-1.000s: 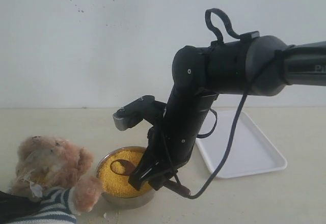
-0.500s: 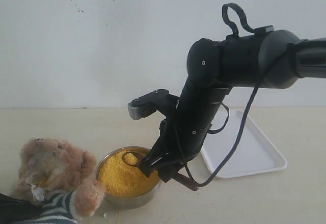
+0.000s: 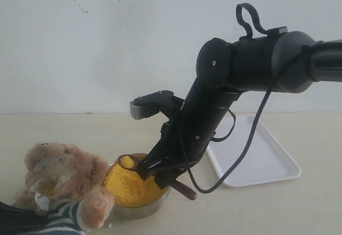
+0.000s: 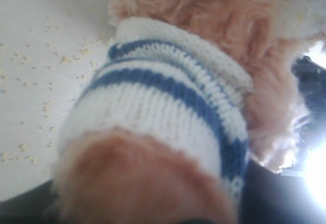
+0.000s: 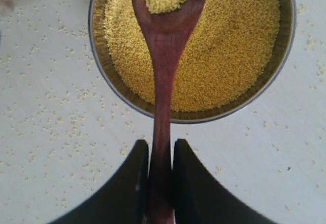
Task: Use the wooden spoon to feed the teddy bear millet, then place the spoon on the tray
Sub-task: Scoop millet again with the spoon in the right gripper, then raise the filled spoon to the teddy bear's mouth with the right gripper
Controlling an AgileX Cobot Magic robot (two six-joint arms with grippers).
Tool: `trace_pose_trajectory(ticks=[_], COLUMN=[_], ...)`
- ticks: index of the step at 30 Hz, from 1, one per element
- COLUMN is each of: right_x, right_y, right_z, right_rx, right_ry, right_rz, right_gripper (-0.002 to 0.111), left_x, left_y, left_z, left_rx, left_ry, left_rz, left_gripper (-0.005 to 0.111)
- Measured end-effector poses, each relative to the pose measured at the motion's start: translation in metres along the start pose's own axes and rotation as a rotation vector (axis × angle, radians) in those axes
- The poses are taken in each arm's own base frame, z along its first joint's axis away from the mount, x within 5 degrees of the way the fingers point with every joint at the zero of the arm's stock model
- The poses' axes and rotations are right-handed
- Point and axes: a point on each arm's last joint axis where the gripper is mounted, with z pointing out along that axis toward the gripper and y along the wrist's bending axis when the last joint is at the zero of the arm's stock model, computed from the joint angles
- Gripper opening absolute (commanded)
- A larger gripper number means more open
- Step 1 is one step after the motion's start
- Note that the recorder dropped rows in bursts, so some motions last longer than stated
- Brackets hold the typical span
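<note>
Within the last second, the small dark reddish-brown wooden spoon [image 5: 164, 76] had been dug through the fine bright yellow millet [image 5: 234, 51] and raised loaded. A small heap of grains was carried in its oval bowl, which was held over the left rim of the round steel bowl [image 3: 133, 209], near the light brown plush teddy bear [image 3: 59, 171]. The right pincer [image 5: 160, 155] was clenched on the thin handle. Only dark edges of the left pincer [image 4: 153, 211] were shown around the bear, but it was partly closed. The scoop was judged done and the carry to the bear's mouth was judged next; the flat white rectangular tray [image 3: 267, 165], right on the tabletop [image 3: 299, 208], was not yet needed.
</note>
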Motion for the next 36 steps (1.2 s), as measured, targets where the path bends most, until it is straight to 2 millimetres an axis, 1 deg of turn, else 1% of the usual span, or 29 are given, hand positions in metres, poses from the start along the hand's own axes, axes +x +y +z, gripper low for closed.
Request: trace_pose_trajectory(ticks=[4,13,16,21,26,29,31,33,36], right_x=[0.002,0.004,0.004,0.005,0.006,0.003,-0.001,-0.008,-0.016], right_y=[0.001,0.002,0.001,-0.001,0.001,0.009,0.020,0.037,0.062], right_z=[0.000,0.002,0.003,0.009,0.009,0.000,-0.010,-0.020,-0.028], right_rx=[-0.012,-0.023,-0.016,-0.015,-0.033,-0.034,-0.039,-0.044,-0.062], right_ry=[0.018,0.032,0.030,0.039,0.041,0.013,-0.015,-0.052,-0.085], right_rz=[0.003,0.031,0.072,0.073,0.075,0.051,0.013,-0.034,-0.101], right_gripper=[0.000,0.000,0.000,0.000,0.000,0.000,0.000,0.000,0.000], left_x=[-0.001,-0.001,0.000,0.002,0.002,0.002,0.002,0.001,0.001], left_y=[0.004,0.004,0.005,0.005,0.006,0.007,0.008,0.008,0.008], left_z=[0.000,0.000,0.000,0.000,0.000,0.000,0.000,0.000,0.000], left_rx=[-0.045,-0.049,-0.051,-0.055,-0.061,-0.080,-0.085,-0.084,-0.084], left_ry=[-0.010,-0.007,-0.001,0.020,0.026,0.020,0.018,0.016,0.016], left_rz=[0.007,0.009,0.012,0.024,0.028,0.029,0.029,0.026,0.026], left_gripper=[0.004,0.004,0.004,0.004,0.004,0.004,0.004,0.004,0.004])
